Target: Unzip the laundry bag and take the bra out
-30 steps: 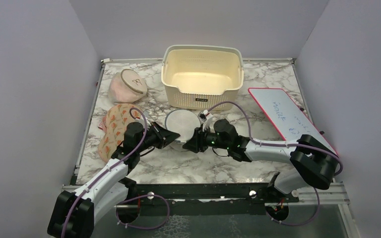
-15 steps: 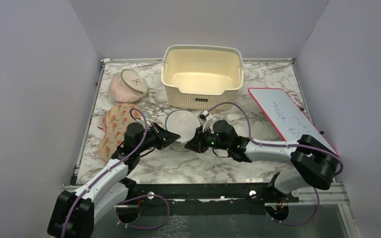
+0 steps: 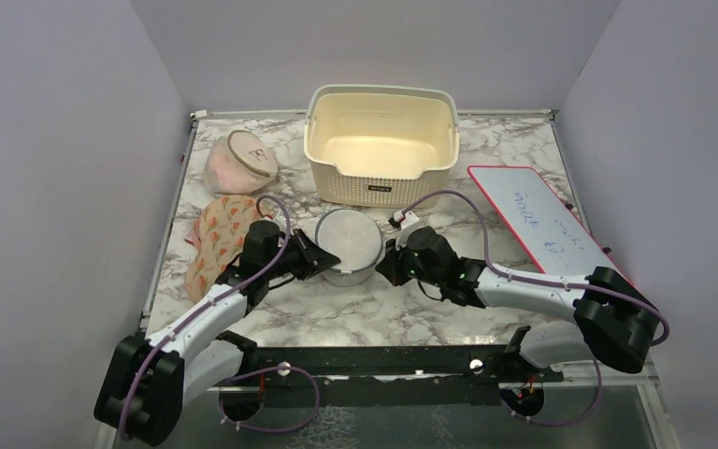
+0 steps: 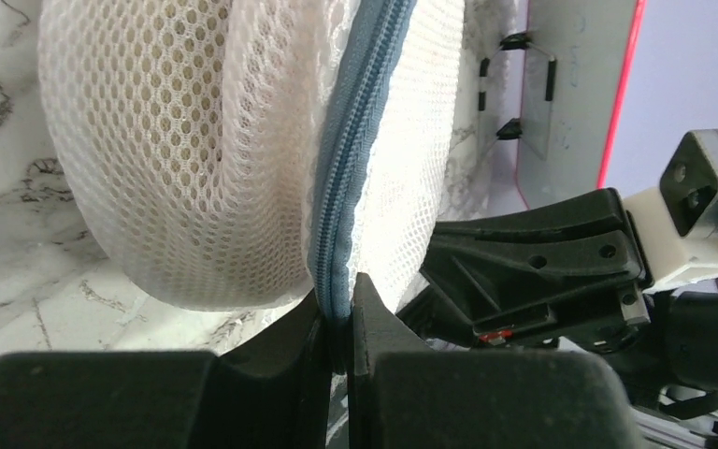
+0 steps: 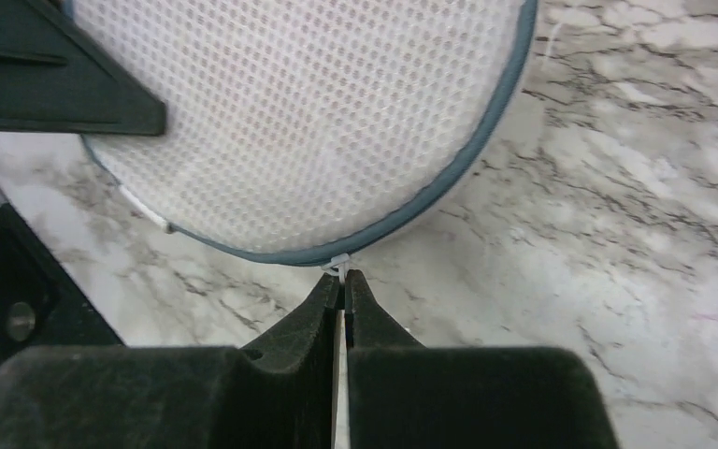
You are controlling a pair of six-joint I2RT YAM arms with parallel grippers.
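Observation:
The laundry bag (image 3: 347, 243), a round white mesh drum with a grey zip rim, sits mid-table between my two grippers. My left gripper (image 3: 312, 259) is shut on the bag's grey zip rim (image 4: 338, 234) at its left side. My right gripper (image 3: 386, 265) is shut on the small white zip pull (image 5: 339, 267) at the bag's right edge (image 5: 318, 122). The zip looks partly open in the right wrist view. The bra is hidden inside the bag.
A cream perforated basket (image 3: 380, 140) stands behind the bag. A pinkish round bag (image 3: 239, 161) lies at the back left, a floral cloth (image 3: 217, 238) beside my left arm. A red-edged whiteboard (image 3: 547, 223) lies at the right.
The bag has shifted slightly toward the near edge, now showing more of its side. My right gripper moved right with the zip pull; my left gripper stayed about in place, holding the rim.

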